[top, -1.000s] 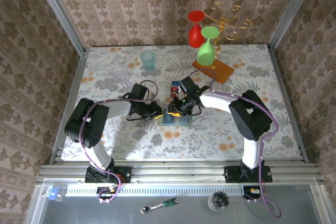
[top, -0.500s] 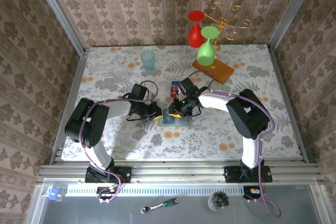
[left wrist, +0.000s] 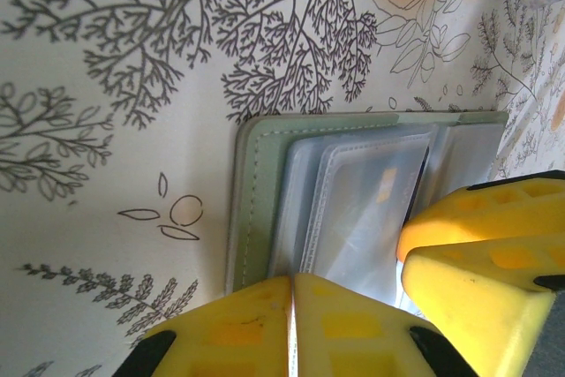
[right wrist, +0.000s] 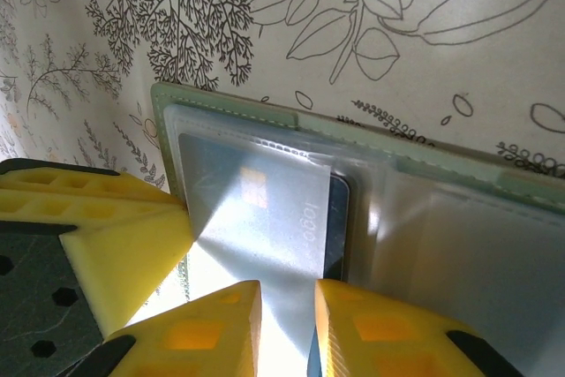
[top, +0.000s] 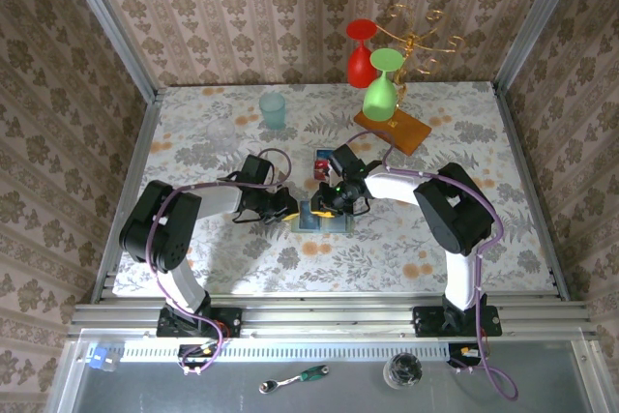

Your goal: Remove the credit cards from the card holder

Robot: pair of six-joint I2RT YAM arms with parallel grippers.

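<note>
Left claw (left wrist: 291,293) closed, pressing grey-green folding card holder (left wrist: 256,209); right claw (right wrist: 287,297) crowding sleeved blue plastic card (right wrist: 256,218), grip unclear; teal plastic cup (top: 273,109), orange-brown wooden slab (top: 406,134) standing beyond.

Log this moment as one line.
card holder open flat | left gripper shut at its edge | right gripper jaws narrow over sleeved credit card, grip unclear

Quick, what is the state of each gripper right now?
Left gripper: closed, tips on the card holder; a pinch cannot be told.
Right gripper: jaws narrowly apart at a sleeved credit card; grip cannot be told.
</note>
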